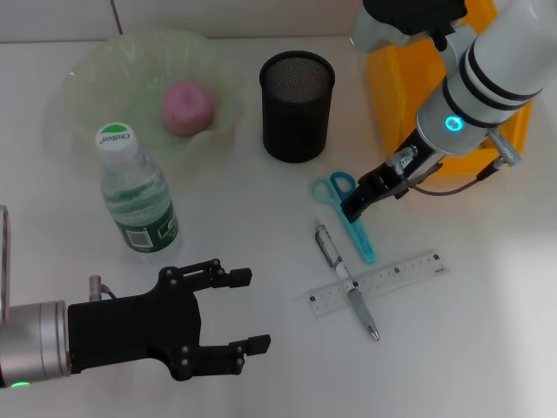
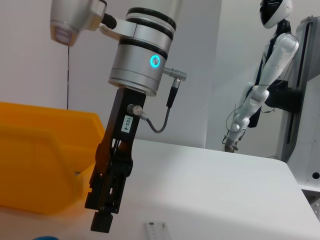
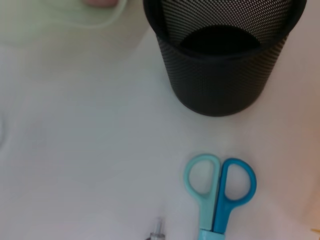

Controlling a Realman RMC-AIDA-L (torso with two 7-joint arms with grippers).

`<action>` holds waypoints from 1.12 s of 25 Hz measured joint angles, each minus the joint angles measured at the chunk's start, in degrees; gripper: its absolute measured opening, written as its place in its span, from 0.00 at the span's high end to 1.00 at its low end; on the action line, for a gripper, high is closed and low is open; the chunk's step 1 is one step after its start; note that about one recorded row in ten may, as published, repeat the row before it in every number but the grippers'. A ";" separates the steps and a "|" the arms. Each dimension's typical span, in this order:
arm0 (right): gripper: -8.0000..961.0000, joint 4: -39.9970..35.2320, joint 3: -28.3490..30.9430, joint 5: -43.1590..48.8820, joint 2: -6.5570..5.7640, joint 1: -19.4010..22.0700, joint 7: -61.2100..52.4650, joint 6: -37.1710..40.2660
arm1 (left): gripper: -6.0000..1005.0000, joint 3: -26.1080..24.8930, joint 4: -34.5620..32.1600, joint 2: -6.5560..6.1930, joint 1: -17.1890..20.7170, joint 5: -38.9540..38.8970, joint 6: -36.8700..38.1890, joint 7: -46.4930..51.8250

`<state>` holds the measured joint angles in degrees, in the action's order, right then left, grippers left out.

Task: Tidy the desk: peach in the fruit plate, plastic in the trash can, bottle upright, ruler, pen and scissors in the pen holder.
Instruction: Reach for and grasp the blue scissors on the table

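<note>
The pink peach lies in the pale-green fruit plate at the back left. In front of the plate, the bottle stands upright. The black mesh pen holder stands mid-back, with the yellow trash can to its right. The teal and blue scissors lie flat, and my right gripper hovers just over them. Nearer the front, the pen lies across the clear ruler. My left gripper is open and empty at the front left. Some plastic is in view.
The right wrist view shows the pen holder and the scissors' handle loops on the white desk. In the left wrist view the right gripper hangs beside the trash can. Another robot stands far behind.
</note>
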<state>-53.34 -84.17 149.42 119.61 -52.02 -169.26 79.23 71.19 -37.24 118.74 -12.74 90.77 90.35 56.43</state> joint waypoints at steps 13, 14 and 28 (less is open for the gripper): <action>0.12 5.55 -0.72 0.12 0.12 -2.27 0.21 -3.65 | 0.20 0.00 0.15 0.00 -0.10 0.03 0.00 0.00; 0.12 5.55 -0.72 0.12 0.12 -2.27 0.21 -3.65 | 0.20 0.00 0.15 0.00 -0.10 0.03 0.00 0.00; 0.12 7.49 -2.82 -0.25 0.27 -3.80 0.31 -5.00 | 0.20 0.00 0.69 -0.08 -0.27 -0.03 -0.06 -0.47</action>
<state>-45.86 -86.99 149.17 119.88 -55.82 -168.94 74.23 71.20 -36.55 118.66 -13.01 90.74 90.29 55.96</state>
